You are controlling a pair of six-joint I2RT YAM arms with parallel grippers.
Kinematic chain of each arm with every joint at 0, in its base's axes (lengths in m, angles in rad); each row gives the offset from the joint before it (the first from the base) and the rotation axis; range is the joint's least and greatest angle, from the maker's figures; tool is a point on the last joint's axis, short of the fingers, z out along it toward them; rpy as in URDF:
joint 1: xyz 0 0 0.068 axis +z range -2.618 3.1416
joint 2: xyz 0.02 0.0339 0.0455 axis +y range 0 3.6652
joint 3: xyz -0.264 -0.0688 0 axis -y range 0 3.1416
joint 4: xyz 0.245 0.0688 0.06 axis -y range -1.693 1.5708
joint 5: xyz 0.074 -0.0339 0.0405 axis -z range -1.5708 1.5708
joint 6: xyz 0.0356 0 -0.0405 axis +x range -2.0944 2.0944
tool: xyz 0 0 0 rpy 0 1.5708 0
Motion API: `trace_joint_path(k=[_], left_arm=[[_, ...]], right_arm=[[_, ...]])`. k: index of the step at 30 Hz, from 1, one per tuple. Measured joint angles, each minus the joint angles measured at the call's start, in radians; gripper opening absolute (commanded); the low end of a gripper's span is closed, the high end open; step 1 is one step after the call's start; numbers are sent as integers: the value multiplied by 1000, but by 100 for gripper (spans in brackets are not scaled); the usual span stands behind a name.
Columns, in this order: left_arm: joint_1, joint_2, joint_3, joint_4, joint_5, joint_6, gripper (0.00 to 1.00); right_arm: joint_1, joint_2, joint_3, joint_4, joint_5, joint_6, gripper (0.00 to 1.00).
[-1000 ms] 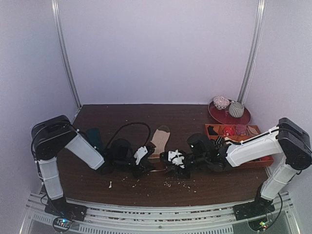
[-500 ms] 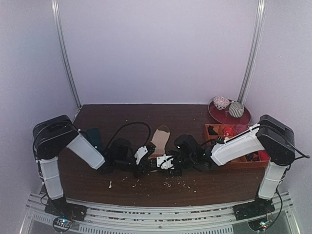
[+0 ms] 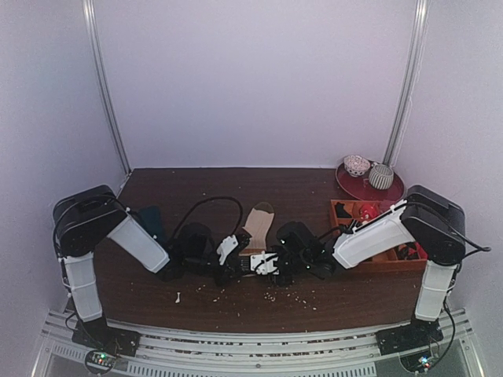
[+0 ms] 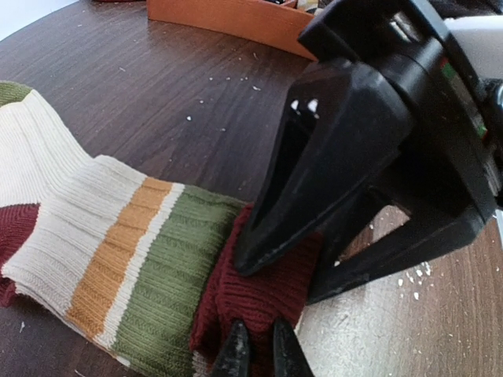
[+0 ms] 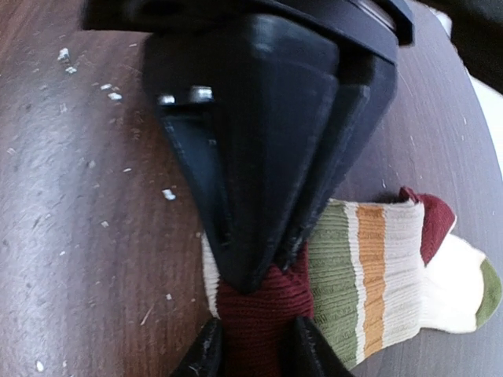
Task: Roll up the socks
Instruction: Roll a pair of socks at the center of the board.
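The socks (image 3: 258,222) lie flat mid-table, cream rib knit with orange and green stripes (image 4: 118,243) and a dark-red end (image 4: 267,287). That red end is bunched up between both grippers, which meet tip to tip over it. My left gripper (image 4: 262,355) is shut, pinching the red end's near edge (image 3: 238,264). My right gripper (image 5: 253,353) faces it from the other side, its fingertips (image 5: 302,349) pressed on both flanks of the red fold (image 3: 256,265). The rest of the socks (image 5: 393,267) stretches away flat on the table.
An orange tray (image 3: 391,263) holding sock bundles stands at the right, its wall (image 4: 228,20) showing in the left wrist view. A red plate (image 3: 354,187) with a patterned bowl and a striped cup sits behind it. A dark sock (image 3: 152,221) lies left; a black cable (image 3: 212,203) loops behind. Light crumbs (image 3: 291,297) dot the wood.
My right arm has swung left across the table until its gripper meets the left one, and its jaws have narrowed onto the dark-red end. The left arm has stayed put.
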Motion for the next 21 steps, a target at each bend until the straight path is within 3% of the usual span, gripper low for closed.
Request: trace_joint_path(k=[2,4,9,12,21], left_arm=[[0,-2,-1,0,6,0,17],[0,-9,-9,-1,10,0,22],[4,-104,-67,-57,-20,0,33],[6,-194,-137,-112,-43,24,46],[-15,-422,-213,-138,-61,155,51]], right_arm=[[-2,11,13,-7,11,16,8],[-5,25,38,-34,11,42,4],[-35,42,113,-147,-74,121,3],[-76,53,159,-233,-187,205,3],[-154,155,336,-516,-528,462,3]])
